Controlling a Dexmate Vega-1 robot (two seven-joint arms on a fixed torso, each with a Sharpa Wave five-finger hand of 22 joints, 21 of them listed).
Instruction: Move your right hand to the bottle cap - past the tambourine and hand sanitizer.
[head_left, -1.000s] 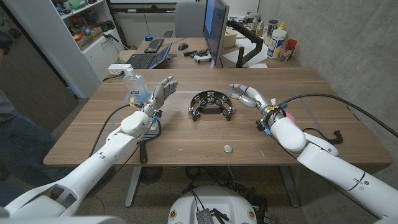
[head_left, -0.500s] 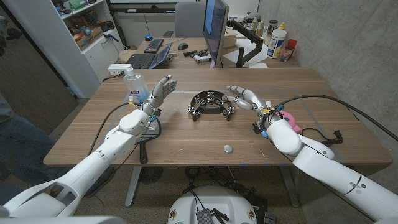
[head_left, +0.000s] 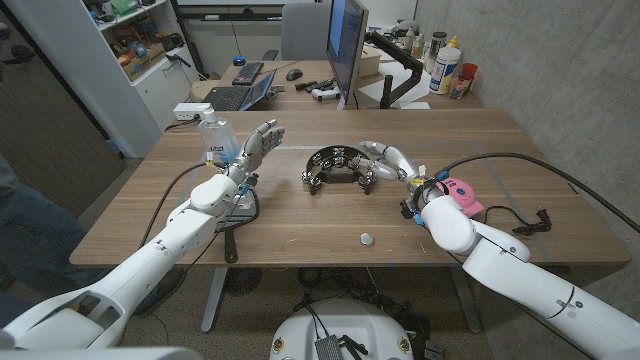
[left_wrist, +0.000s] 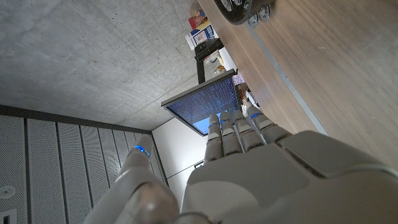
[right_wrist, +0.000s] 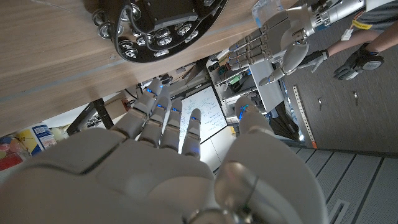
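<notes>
- The right hand (head_left: 388, 158) is hovering at the tambourine's (head_left: 339, 166) right end, fingers spread and gripping nothing, fingertips just beside the rim.
- Judging by the layout, the task is sitting at an early stage: the bottle cap (head_left: 367, 239) is lying untouched near the table's (head_left: 300, 220) front edge, well apart from that hand.
- The hand sanitizer (head_left: 217, 137) is standing on the far left, just beside the left hand (head_left: 258, 148), which is raised with fingers apart and empty.
- What is left, it seems: bringing the right hand toward the front of the table and over the cap.
- The cap is showing as a small, round, silvery-grey disc lying flat on bare wood, nothing touching it.
- In the right wrist view, the tambourine (right_wrist: 163, 25) is looming just beyond the fingertips (right_wrist: 155, 93), black frame with shiny jingles.
</notes>
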